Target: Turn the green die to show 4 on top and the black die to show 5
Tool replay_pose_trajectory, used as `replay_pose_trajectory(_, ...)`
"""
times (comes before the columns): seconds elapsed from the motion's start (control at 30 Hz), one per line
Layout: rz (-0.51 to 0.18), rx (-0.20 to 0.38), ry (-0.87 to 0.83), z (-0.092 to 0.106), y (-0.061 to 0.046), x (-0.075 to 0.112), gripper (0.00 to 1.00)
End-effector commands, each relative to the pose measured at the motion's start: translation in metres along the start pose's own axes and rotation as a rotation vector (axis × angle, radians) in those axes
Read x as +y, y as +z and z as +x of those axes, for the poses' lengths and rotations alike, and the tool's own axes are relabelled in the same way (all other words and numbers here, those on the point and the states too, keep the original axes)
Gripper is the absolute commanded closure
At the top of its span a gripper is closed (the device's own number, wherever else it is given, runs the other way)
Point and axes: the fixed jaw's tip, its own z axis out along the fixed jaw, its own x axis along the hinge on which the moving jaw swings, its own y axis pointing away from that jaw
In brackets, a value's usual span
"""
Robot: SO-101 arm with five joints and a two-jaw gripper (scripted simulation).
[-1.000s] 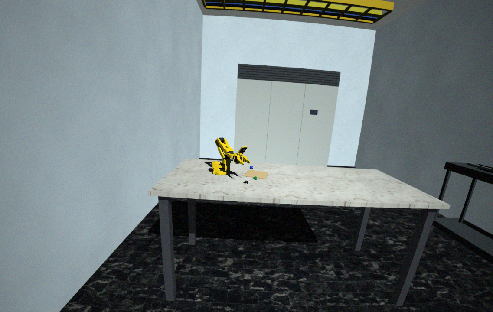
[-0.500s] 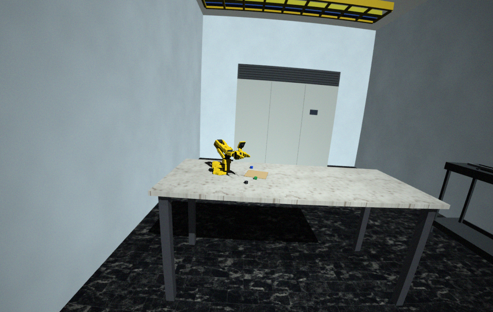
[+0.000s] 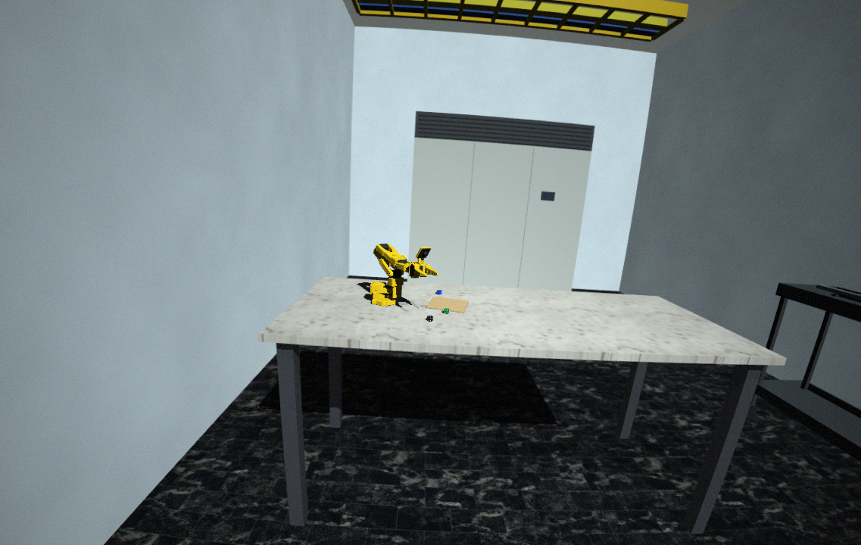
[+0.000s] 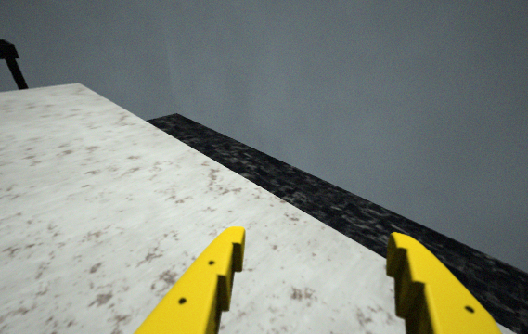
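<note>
In the exterior view the tan mat (image 3: 453,304) lies on the table near the yellow arm. The green die (image 3: 445,311) sits at the mat's front edge; I cannot tell whether it is fully on the mat. The black die (image 3: 429,318) lies on the bare table just in front-left of the mat. The blue die (image 3: 438,291) lies by the mat's back left corner. All are too small to read their faces. My gripper (image 3: 432,271) (image 4: 315,237) is raised above the table, level, open and empty. The wrist view shows no die and no mat.
The marble table (image 3: 555,325) (image 4: 59,186) is large; the arm's base (image 3: 385,292) stands near its back left corner. The wrist view shows the table's far edge and dark floor (image 4: 338,204) beyond. A black trolley (image 3: 846,304) stands at the right.
</note>
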Motion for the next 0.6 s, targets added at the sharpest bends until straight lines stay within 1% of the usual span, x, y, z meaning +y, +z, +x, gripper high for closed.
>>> replay_pose_trajectory(0.0,-0.008,0.0,-0.003,-0.012,0.007,0.002,0.75)
replay_pose_trajectory(0.2,-0.013,0.115,0.002,-0.011,0.017,0.003,0.75)
replay_pose_trajectory(0.4,-0.019,0.266,0.007,-0.009,0.026,0.005,0.75)
replay_pose_trajectory(0.47,-0.019,0.266,0.007,-0.009,0.026,0.005,0.75)
replay_pose_trajectory(0.57,-0.021,0.35,0.009,-0.008,0.029,0.006,0.75)
